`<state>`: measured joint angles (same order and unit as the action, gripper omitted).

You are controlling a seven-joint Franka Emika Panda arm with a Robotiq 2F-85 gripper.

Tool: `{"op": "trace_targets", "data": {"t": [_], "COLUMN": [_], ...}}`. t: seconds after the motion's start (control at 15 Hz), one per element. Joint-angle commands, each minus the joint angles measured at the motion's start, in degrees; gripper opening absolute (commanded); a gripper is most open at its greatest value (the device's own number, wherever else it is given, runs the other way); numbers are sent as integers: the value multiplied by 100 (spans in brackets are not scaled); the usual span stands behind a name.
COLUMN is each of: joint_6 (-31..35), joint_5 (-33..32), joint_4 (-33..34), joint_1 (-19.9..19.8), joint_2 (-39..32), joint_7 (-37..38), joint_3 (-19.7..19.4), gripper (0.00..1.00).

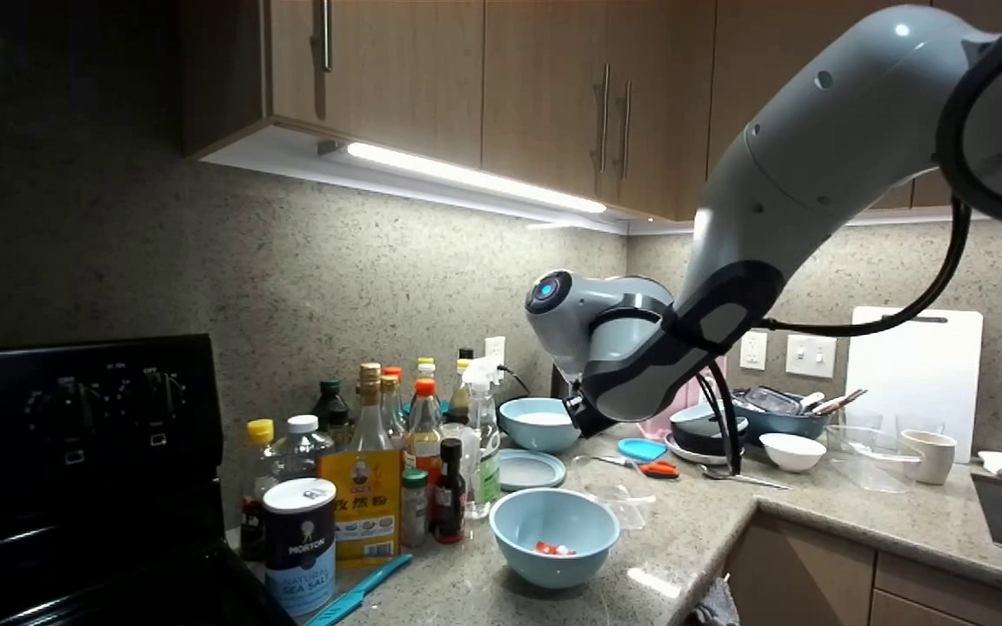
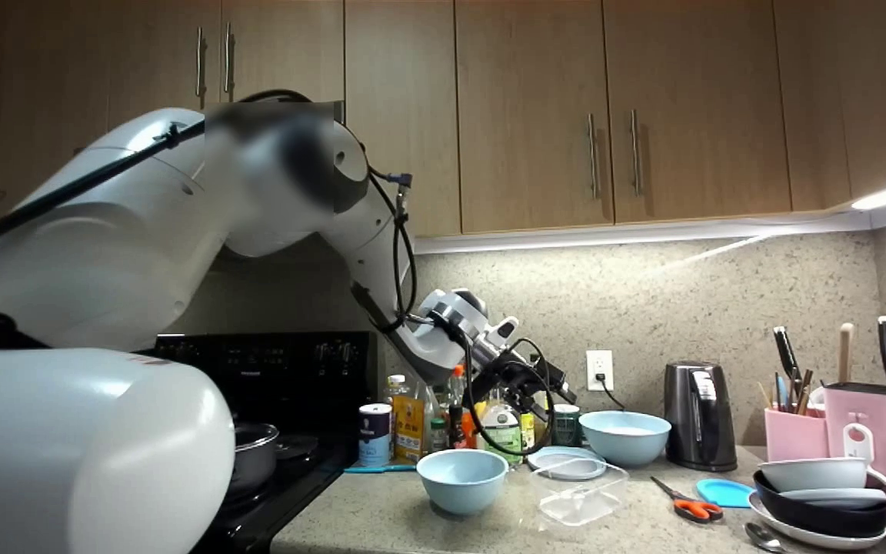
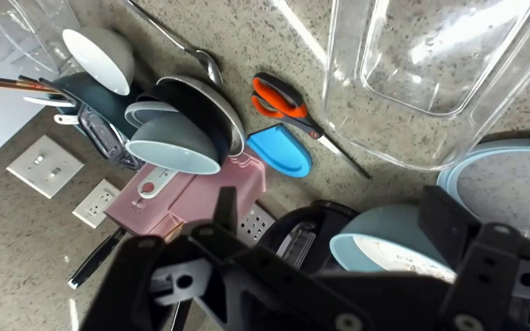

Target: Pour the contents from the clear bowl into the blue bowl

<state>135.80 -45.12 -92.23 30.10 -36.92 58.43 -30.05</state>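
The blue bowl point(image 1: 553, 567) stands upright near the counter's front, with a few red and white pieces inside; it also shows in an exterior view point(image 2: 462, 486) but not in the wrist view. Beside it is the clear bowl, here a see-through rectangular tub point(image 2: 580, 504), resting on the counter with nothing visible inside. The same tub point(image 3: 412, 99) fills the upper right of the wrist view. Above and behind the tub, my gripper point(image 2: 552, 402) hangs tilted. In the wrist view my gripper point(image 3: 331, 198) is open, its fingers far apart and nothing held between them.
Another light-blue bowl point(image 2: 624, 442) with white contents stands behind, near the kettle point(image 2: 701, 419). A round lid point(image 1: 529, 471) lies in front of it. Scissors point(image 3: 288, 105) and a blue cover point(image 3: 281, 149) lie beside stacked dishes point(image 2: 827, 500). Bottles point(image 1: 424, 426) line the wall.
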Motion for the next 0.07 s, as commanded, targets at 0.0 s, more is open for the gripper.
{"op": "trace_targets", "data": {"t": [0.0], "joint_6": [-224], "joint_5": [-533], "joint_4": [-37], "joint_1": [-354], "joint_2": [222], "joint_7": [342], "joint_3": [536], "gripper": [100]}}
